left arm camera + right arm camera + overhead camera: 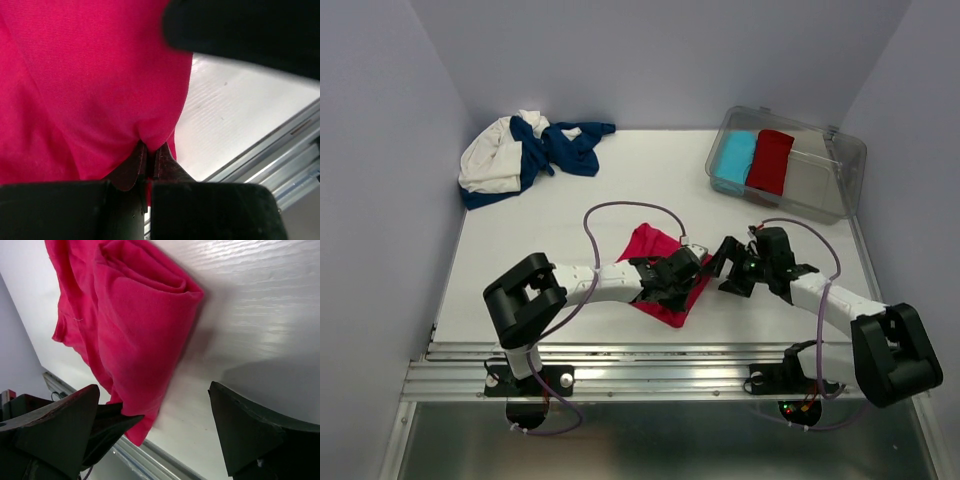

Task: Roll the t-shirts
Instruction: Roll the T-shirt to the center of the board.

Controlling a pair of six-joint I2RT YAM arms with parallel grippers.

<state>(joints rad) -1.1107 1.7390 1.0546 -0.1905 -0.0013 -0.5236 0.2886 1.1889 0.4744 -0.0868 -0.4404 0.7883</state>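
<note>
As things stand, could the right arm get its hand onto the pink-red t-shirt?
Probably yes: the right hand is open just beside the pink-red t-shirt, with only table surface between them. The left hand pinches a fold of it, so room is tight.

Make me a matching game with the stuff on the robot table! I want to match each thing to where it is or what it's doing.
Things:
1. light-blue roll
2. navy and white t-shirts
3. left gripper
4. right gripper

Places or states:
A. heaped at the far left corner of the table
B. fingers spread wide open, holding nothing
C. inside the clear bin
D. pinched shut on the pink-red t-shirt

Right pairs: 1-C, 2-A, 3-D, 4-B
</note>
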